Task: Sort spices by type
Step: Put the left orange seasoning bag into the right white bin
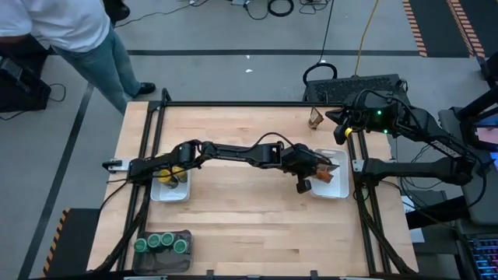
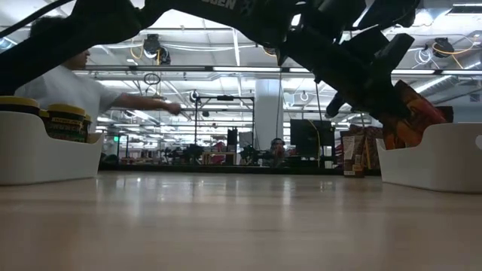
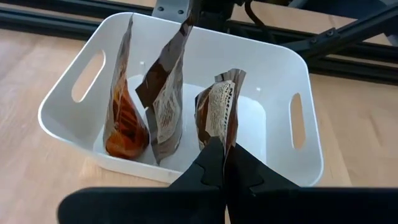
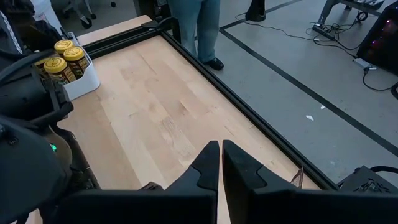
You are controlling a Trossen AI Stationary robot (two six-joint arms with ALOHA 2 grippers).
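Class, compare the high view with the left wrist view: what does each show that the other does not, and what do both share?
Only the high view shows the dark grey tray of green-lidded jars, the left white tray with yellow-lidded jars, a lone packet near the table's far edge, the right gripper waiting there, and a person. Only the left wrist view shows three packets standing separately, with the left gripper shut on the nearest packet. Both share the right white tray and the wooden table.
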